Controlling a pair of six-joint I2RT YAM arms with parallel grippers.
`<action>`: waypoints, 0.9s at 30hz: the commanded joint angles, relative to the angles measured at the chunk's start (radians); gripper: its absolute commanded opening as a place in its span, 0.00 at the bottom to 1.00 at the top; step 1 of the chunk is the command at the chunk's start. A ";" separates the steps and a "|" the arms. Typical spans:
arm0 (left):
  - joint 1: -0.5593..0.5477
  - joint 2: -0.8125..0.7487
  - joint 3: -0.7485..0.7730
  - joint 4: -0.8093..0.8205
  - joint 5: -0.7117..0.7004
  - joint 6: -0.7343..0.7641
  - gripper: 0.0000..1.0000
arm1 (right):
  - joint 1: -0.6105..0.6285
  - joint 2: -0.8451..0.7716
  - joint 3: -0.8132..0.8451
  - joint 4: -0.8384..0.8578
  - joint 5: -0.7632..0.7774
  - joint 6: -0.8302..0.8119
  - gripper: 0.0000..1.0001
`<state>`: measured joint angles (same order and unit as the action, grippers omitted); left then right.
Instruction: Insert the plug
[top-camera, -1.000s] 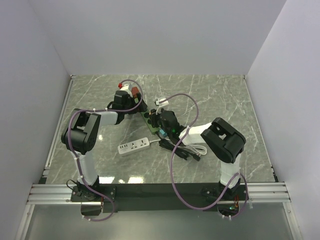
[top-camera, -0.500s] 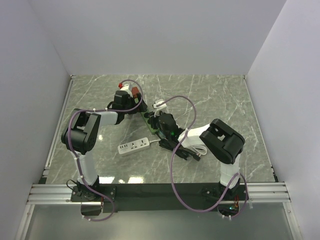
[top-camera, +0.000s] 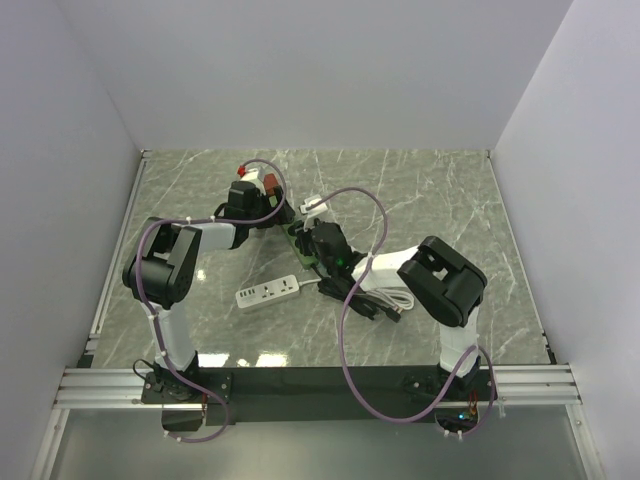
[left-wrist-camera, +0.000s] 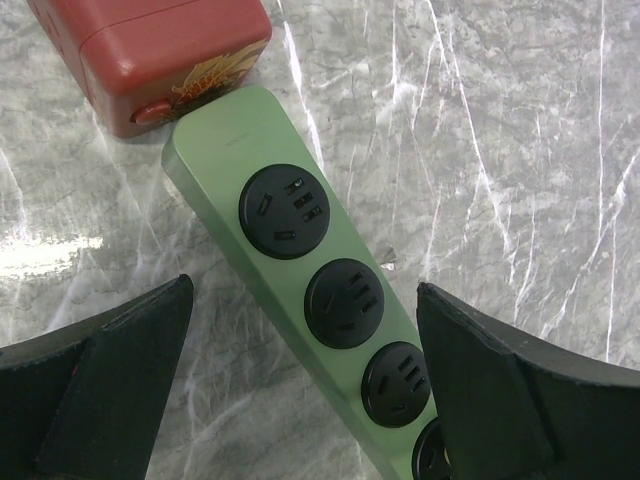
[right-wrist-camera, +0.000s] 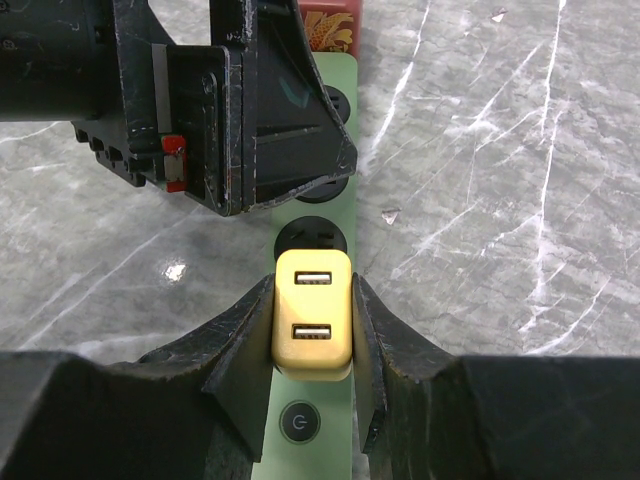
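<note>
A green power strip (left-wrist-camera: 345, 250) with round black sockets lies slanted on the marble table. My left gripper (left-wrist-camera: 305, 300) is open, one finger on each side of the strip. My right gripper (right-wrist-camera: 312, 300) is shut on a yellow plug (right-wrist-camera: 312, 318) with two USB ports. It holds the plug over the strip (right-wrist-camera: 318, 390), between the power button (right-wrist-camera: 297, 422) and an open socket (right-wrist-camera: 312, 238). I cannot tell if the prongs are in. In the top view both grippers meet at the strip (top-camera: 301, 247).
A red box (left-wrist-camera: 150, 50) touches the strip's far end. A white power strip (top-camera: 268, 292) lies nearer the arms. A black coiled cable (top-camera: 375, 305) lies right of it. The left gripper's body (right-wrist-camera: 220, 100) hangs just beyond the plug.
My right gripper with the yellow plug has shifted slightly up and left along the green strip, closer to the left gripper. The left arm has not moved.
</note>
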<state>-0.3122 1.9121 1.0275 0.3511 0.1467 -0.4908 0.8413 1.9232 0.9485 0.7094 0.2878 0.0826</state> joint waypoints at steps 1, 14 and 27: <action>-0.007 -0.032 0.019 0.006 0.024 0.012 0.99 | 0.035 0.056 -0.007 -0.142 -0.050 0.025 0.00; -0.007 -0.041 0.014 0.006 0.040 0.009 0.99 | 0.067 0.033 -0.025 -0.208 0.001 0.049 0.00; -0.005 -0.061 0.006 0.002 0.036 0.018 0.99 | 0.065 0.051 0.006 -0.280 -0.105 0.075 0.00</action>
<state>-0.3138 1.9045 1.0271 0.3305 0.1642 -0.4904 0.8680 1.9190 0.9665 0.6510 0.3428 0.0879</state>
